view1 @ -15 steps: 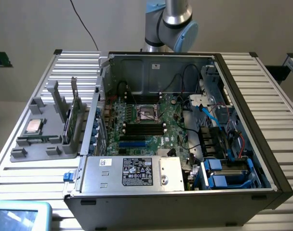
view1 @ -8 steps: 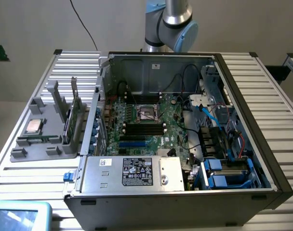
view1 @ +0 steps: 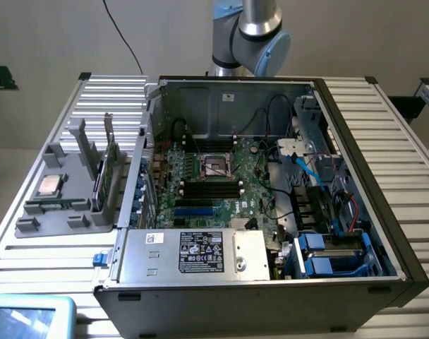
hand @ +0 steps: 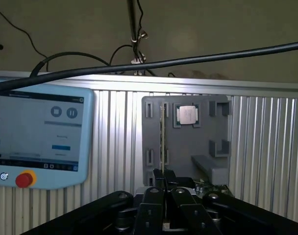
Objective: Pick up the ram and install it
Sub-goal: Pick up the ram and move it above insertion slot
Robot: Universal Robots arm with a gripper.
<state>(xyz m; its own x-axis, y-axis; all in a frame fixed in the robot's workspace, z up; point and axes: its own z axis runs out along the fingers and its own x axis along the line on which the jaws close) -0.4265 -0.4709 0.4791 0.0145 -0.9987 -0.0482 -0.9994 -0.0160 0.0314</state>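
The ram (hand: 162, 134) is held in my gripper, clear of the grey holder tray (hand: 188, 142), a thin dark-green stick seen edge-on. In the exterior view the ram (view1: 99, 185) is in the air at the left edge of the picture. My gripper (hand: 164, 182) hangs above the tray. Its black fingers are shut with the ram between them. The motherboard's black memory slots (view1: 211, 188) lie below the processor socket (view1: 216, 166).
A silver processor chip (hand: 187, 115) lies in the tray. A taller green card with a metal bracket (view1: 114, 169) stands in the tray. A teach pendant (hand: 38, 137) lies beside the tray, and a black cable (hand: 188, 61) crosses the wrist view.
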